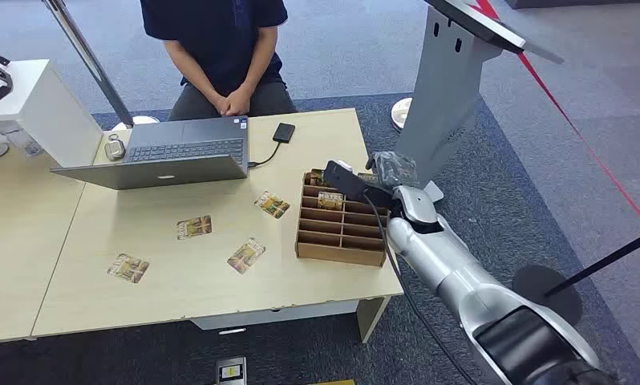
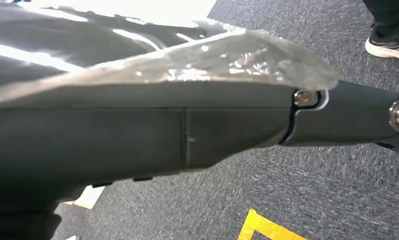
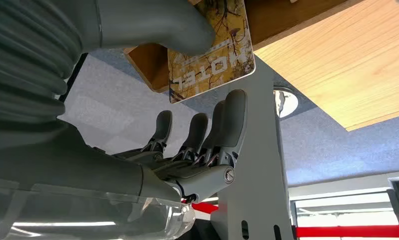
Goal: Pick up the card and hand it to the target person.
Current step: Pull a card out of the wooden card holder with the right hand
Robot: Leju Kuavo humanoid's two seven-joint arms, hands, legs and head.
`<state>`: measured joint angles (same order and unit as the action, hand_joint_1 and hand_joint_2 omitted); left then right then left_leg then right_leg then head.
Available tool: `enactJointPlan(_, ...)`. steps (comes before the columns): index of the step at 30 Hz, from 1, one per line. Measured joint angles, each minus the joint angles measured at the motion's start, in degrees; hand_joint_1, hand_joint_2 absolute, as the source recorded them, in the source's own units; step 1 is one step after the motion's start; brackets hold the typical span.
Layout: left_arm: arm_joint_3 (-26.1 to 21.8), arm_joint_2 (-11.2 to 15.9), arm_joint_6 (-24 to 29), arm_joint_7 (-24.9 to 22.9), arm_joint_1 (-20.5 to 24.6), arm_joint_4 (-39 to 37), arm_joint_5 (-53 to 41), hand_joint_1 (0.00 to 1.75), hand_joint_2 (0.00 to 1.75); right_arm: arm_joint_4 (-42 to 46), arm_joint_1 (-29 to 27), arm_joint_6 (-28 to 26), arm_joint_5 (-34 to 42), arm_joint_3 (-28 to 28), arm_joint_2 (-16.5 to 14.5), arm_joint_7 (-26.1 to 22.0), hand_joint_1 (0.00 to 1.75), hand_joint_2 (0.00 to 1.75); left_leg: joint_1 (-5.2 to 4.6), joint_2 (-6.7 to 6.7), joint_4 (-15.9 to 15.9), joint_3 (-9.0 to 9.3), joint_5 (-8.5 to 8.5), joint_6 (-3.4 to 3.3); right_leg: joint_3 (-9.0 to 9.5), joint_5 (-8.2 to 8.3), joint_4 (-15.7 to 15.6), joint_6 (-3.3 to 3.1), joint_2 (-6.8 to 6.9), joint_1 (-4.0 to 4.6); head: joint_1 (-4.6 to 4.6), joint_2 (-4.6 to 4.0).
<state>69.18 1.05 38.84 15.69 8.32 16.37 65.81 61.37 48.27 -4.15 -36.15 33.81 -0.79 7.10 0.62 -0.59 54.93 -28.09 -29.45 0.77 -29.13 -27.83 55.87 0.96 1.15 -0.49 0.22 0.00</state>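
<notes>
Card word: the card [image 3: 211, 50] reads "MOTEL".
Cards lying on the table [image 1: 180, 281]: four.
Right hand [image 3: 187, 120]: thumb lies on the card, fingers apart below it, at the wooden box [image 1: 341, 233].
Left hand: cannot tell.

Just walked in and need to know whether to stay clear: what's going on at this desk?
The robot's right hand is at the far end of the wooden card organizer, with its thumb lying on a MOTEL card and the fingers apart below it. A seated person waits behind the laptop. Four more cards lie loose on the table.
</notes>
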Motion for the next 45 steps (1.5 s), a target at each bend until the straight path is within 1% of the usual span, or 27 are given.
enactJointPlan(45, 0.0, 0.0, 0.0, 0.0, 0.0, 0.0, 0.0, 0.0, 0.0, -2.9, 0.3, -0.2, 0.8, 0.8, -1.6, -1.0, 1.71, 1.75, 0.0, -0.01, 0.0, 0.0, 0.0, 0.0, 0.0, 0.0, 0.0, 0.0, 0.0, 0.0, 0.0, 0.0)
